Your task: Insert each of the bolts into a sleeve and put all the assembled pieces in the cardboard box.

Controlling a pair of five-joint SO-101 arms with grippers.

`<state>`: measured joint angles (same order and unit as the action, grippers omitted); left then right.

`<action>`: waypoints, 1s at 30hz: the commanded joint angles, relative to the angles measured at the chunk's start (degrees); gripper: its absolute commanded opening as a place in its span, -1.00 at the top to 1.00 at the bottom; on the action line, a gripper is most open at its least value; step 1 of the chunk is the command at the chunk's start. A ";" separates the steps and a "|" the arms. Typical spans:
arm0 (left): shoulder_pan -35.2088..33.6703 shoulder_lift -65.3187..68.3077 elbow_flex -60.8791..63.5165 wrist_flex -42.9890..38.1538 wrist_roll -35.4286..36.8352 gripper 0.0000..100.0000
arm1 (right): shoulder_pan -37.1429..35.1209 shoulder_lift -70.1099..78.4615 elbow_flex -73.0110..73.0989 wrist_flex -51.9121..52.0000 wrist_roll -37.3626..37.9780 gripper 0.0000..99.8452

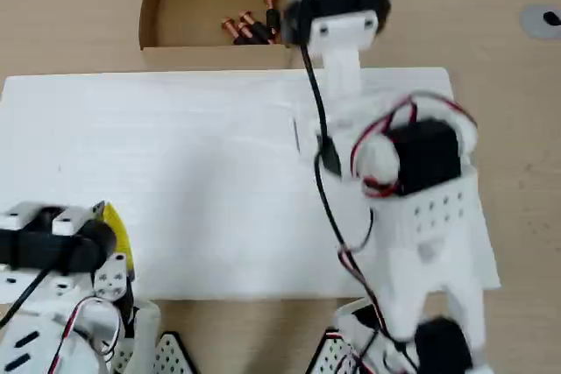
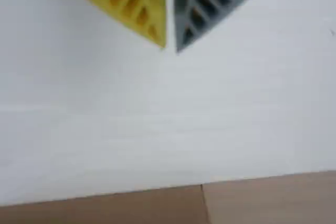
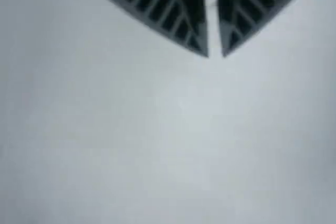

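R gripper (image 3: pixel 214 55) closed, empty; bolts (image 1: pixel 250 29) in sleeves, in cardboard box (image 1: pixel 188 13).

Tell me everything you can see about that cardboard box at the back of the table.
The cardboard box is plain brown and open at the top, with low upright walls. It sits level on the wooden table, just beyond the far edge of the white sheet. Inside, near its right wall, lies a small heap of copper-coloured and black assembled pieces; the rest of its floor is bare. The right arm hangs close beside that wall; whether they touch is unclear.
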<state>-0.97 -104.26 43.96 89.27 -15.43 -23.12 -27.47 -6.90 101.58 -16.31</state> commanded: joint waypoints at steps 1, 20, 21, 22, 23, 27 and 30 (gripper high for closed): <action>-0.79 -0.22 1.41 -0.97 0.18 0.99 | 0.31 -8.57 12.00 -2.46 -0.53 0.98; -0.79 -0.22 17.58 -4.66 0.18 0.99 | 13.05 -49.19 67.56 -30.68 8.53 0.98; -0.79 -0.22 18.11 -4.75 0.18 0.99 | 13.05 -52.18 70.20 -31.65 9.23 0.98; -0.79 -0.22 18.29 -4.75 0.18 0.99 | 13.05 -55.34 72.84 -32.44 10.20 0.98; -0.79 -0.22 18.37 -4.75 0.18 0.99 | 12.97 -58.59 75.47 -33.05 11.16 0.98; -0.79 -0.13 18.90 -5.19 0.09 0.99 | 12.97 -72.75 84.35 -33.58 15.38 0.98; -0.79 -0.13 19.60 -5.89 0.18 0.99 | 12.97 -83.03 89.54 -33.32 18.20 0.98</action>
<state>-0.97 -104.09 63.30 84.79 -15.43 -10.99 -100.44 78.99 69.23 -0.66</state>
